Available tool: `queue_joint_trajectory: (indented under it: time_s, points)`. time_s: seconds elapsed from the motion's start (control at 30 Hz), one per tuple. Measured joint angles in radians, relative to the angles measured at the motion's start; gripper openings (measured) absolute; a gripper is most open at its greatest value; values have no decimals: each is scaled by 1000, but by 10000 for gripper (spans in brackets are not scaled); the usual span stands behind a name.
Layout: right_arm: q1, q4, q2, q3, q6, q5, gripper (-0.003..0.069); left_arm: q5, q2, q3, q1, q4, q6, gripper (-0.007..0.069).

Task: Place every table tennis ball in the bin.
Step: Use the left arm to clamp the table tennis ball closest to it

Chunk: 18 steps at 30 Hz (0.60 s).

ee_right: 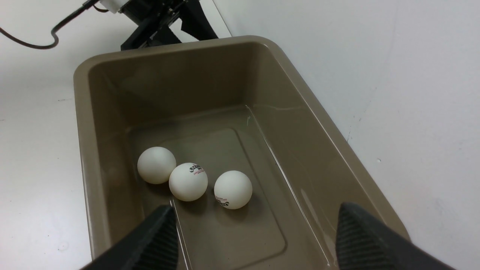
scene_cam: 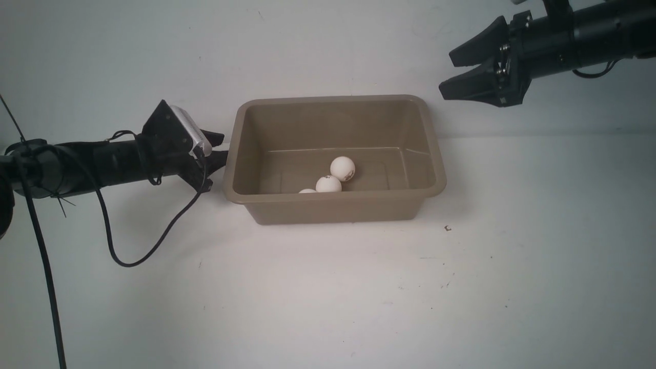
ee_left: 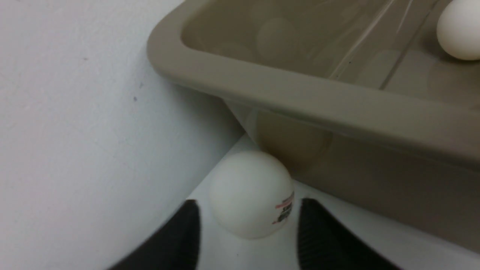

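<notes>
The taupe bin (scene_cam: 333,196) stands against the back wall with three table tennis balls (ee_right: 156,165) (ee_right: 188,181) (ee_right: 233,189) on its floor. A fourth ball (ee_left: 251,193), with a printed mark, lies on the table outside the bin (ee_left: 300,93), in the nook between its left wall and the back wall. My left gripper (ee_left: 248,204) is open just short of this ball, with its fingertips lined up to either side. In the front view that ball is hidden behind the bin's left rim. My right gripper (scene_cam: 447,72) hangs open and empty above the bin's right end.
The white back wall (scene_cam: 328,46) rises directly behind the bin. The left arm's black cable (scene_cam: 128,261) loops down onto the table left of the bin.
</notes>
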Motion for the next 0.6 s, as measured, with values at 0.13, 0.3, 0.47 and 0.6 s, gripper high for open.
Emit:
queue_joint_trajectory:
  time_s: [0.13, 0.3, 0.47, 0.6]
  points:
    - [0, 0, 0, 0, 5, 0, 514, -1, 0, 0, 0, 0, -18, 481]
    - [0, 0, 0, 0, 11, 0, 514, -20, 0, 0, -12, 0, -20, 501]
    - [0, 0, 0, 0, 16, 0, 514, -83, 0, 0, -50, 0, -19, 501]
    - [0, 0, 0, 0, 19, 0, 514, -85, 0, 0, -56, 0, -16, 501]
